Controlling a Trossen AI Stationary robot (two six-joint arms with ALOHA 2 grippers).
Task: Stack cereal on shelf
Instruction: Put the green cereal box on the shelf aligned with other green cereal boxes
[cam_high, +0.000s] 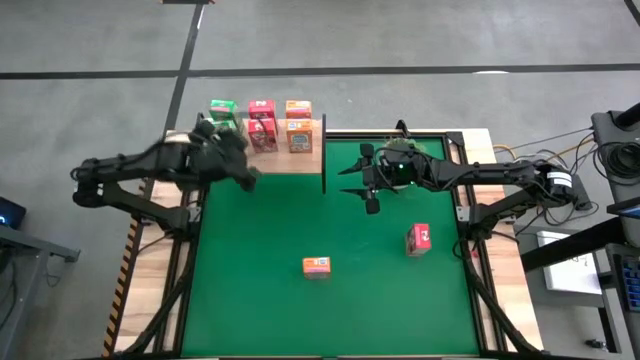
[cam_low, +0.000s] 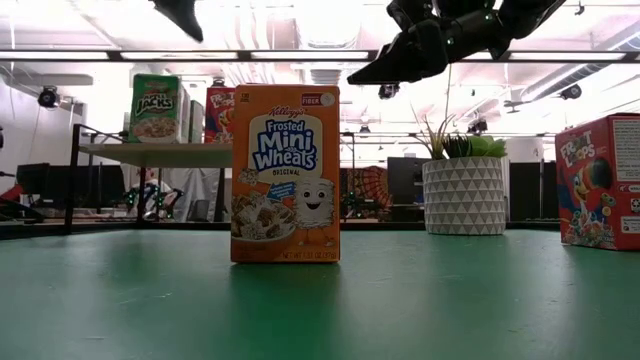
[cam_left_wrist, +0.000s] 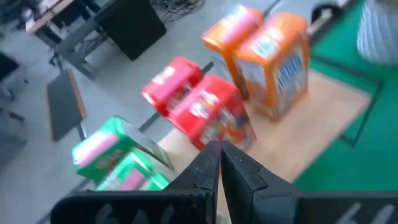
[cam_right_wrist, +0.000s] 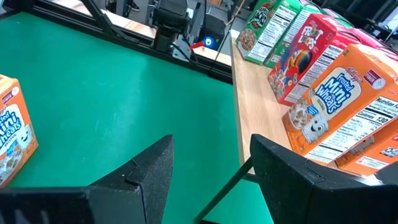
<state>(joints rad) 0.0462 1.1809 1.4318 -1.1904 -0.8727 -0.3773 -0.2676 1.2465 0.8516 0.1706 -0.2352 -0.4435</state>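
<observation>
The high view looks straight down on the whole green table (cam_high: 330, 300) from well above. The low view sits at table-top height, close behind 1 orange box (cam_low: 285, 173), facing level toward the shelf (cam_low: 160, 153) and room. The left wrist view looks down closely at the shelf's boxes; the right wrist view looks across the mat at the same shelf, so all 4 share it.

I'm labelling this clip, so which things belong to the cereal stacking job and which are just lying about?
Job: orange box and red box on the mat; boxes on the shelf; right gripper, open.
Lying about: plant pot.
</observation>
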